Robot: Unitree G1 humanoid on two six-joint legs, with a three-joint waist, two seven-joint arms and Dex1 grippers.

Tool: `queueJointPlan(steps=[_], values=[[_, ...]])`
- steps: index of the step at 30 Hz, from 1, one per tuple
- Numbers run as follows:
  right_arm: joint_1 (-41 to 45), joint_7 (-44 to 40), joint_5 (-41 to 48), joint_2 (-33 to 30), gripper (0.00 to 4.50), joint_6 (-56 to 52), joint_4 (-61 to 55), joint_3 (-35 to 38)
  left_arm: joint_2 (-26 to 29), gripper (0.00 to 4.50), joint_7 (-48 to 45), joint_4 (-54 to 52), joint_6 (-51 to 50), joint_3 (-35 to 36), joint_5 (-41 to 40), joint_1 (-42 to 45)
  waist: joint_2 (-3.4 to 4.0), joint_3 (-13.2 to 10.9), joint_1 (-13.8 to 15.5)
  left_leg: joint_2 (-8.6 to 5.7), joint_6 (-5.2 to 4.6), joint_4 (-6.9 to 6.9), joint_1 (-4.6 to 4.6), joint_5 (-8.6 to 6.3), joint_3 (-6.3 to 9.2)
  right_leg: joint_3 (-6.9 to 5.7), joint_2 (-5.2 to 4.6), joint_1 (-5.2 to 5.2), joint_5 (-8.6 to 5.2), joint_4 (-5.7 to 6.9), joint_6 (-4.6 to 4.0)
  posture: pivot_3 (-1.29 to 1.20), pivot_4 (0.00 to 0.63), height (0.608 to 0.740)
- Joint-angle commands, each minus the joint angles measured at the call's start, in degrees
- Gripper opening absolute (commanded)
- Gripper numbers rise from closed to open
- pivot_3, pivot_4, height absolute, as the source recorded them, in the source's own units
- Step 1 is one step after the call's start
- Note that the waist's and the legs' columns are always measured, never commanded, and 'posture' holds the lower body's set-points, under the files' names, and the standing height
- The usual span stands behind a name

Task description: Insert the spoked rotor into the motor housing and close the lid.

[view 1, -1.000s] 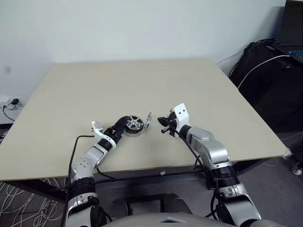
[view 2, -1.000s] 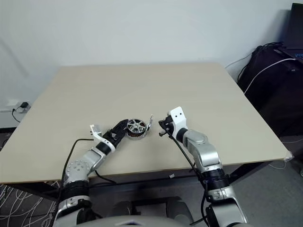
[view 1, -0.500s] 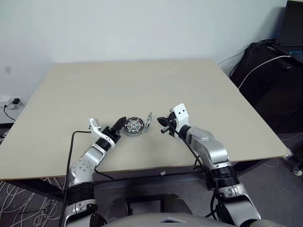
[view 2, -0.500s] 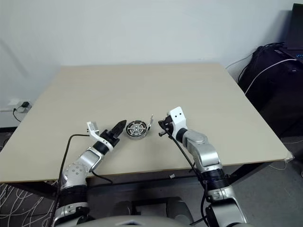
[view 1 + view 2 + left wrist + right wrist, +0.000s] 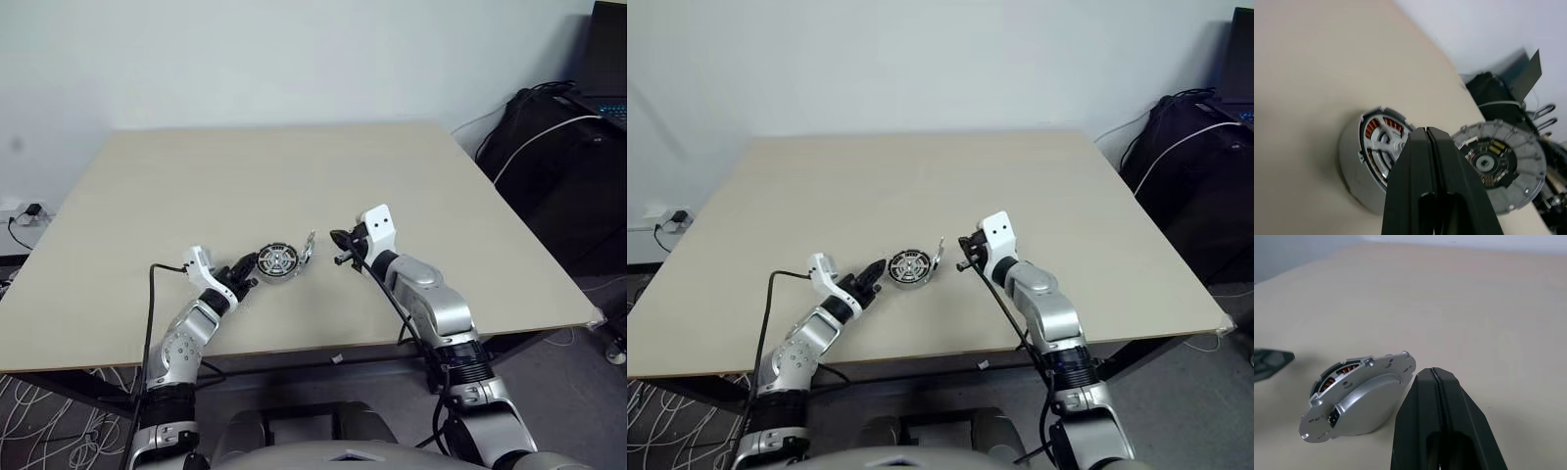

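On the table (image 5: 294,176), lid (image 5: 307,251) tilted on edge against motor housing (image 5: 277,262), both tools pinched empty.

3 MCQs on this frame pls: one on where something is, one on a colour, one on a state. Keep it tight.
1. Where does the lid stand?
A. flat at the table's far edge
B. tilted on edge against the motor housing, on the side toward the right gripper
C. held in the right gripper

2. What colour are the windings seen inside the motor housing?
A. copper-brown
B. blue
C. green

3. What state is the left gripper in?
A. wide open around the housing
B. shut on the lid
C. shut, holding nothing

Answers: 1 B, the right wrist view shows the lid leaning on the housing with its upper edge raised. 2 A, orange-brown coils show behind the spoked rotor. 3 C, the left wrist view shows its fingers pressed together with nothing between them.
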State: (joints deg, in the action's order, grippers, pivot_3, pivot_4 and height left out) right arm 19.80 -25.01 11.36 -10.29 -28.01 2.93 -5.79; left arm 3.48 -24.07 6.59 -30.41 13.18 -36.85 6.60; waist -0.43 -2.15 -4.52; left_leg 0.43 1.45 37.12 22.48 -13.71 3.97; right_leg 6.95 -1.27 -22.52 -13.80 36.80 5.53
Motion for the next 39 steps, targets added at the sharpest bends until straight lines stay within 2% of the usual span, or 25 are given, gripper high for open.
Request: queueJointPlan(steps=[1, 6, 10, 16, 21, 30, 39], values=[[2.92, -0.88, 0.71, -0.37, 0.00, 0.29, -6.09, -0.02, 1.41, 0.04, -1.32, -2.38, 0.68, -0.20, 0.29, 0.02, 0.00, 0.00, -0.14, 0.00, 0.00, -0.01, 0.00, 0.00, 0.00, 0.00, 0.00, -0.01, 0.00, 0.01, 0.00, 0.00, 0.000, 0.740], [6.84, -5.13, 2.72, -0.80, 0.00, -4.00, -12.39, -3.85, 1.74, 0.04, -1.06, -1.20, 4.56, -1.48, 3.81, -0.41, 0.02, 0.00, -0.31, 0.02, 0.00, 0.00, -0.02, 0.00, -0.01, 0.00, 0.01, -0.02, 0.00, 0.03, 0.00, 0.00, 0.000, 0.740], [10.54, -5.88, 2.04, 0.15, 0.00, -8.09, -12.39, -7.89, 1.09, 0.04, 0.46, 0.58, 8.44, -1.78, 7.22, -0.47, 0.00, 0.02, -0.05, 0.02, 0.00, -0.01, -0.02, 0.00, 0.01, -0.02, 0.00, 0.01, 0.00, 0.01, 0.01, 0.00, 0.000, 0.740], [15.08, -6.31, -4.41, 2.97, 0.00, -9.00, 0.06, -18.19, 1.07, 0.04, 1.05, 2.78, 10.93, -0.67, 7.97, 0.02, -0.02, 0.04, -0.03, 0.02, 0.00, 0.00, -0.03, 0.00, 0.01, -0.02, 0.00, 0.00, 0.02, 0.03, 0.00, 0.00, 0.000, 0.740], [17.52, -6.87, -8.53, 5.31, 0.00, -8.62, 9.22, -22.64, 1.66, 0.04, 1.31, 3.51, 11.84, 0.52, 7.82, -0.22, -0.02, 0.04, -0.11, 0.01, 0.00, -0.01, 0.00, 0.00, 0.01, -0.03, -0.01, -0.03, 0.09, 0.03, 0.02, 0.00, 0.000, 0.740], [21.41, -10.55, -13.73, 6.85, 0.00, -8.03, 19.16, -26.96, 1.34, 0.04, 1.75, 4.07, 12.49, 0.78, 7.99, -0.46, -0.02, 0.05, -0.34, 0.02, 0.01, -0.02, -0.02, 0.00, 0.05, -0.07, 0.00, -0.02, 0.14, 0.05, 0.11, 0.00, 0.000, 0.740], [23.31, -10.00, -17.12, 9.07, 0.00, -5.00, 26.49, -26.03, 0.84, 0.04, 1.72, 4.26, 12.43, 0.64, 8.03, -0.57, -0.02, 0.05, -0.63, 0.02, 0.02, -0.02, -0.02, 0.01, 0.06, -0.08, 0.00, -0.03, 0.14, 0.09, 0.14, 0.00, 0.000, 0.740]])
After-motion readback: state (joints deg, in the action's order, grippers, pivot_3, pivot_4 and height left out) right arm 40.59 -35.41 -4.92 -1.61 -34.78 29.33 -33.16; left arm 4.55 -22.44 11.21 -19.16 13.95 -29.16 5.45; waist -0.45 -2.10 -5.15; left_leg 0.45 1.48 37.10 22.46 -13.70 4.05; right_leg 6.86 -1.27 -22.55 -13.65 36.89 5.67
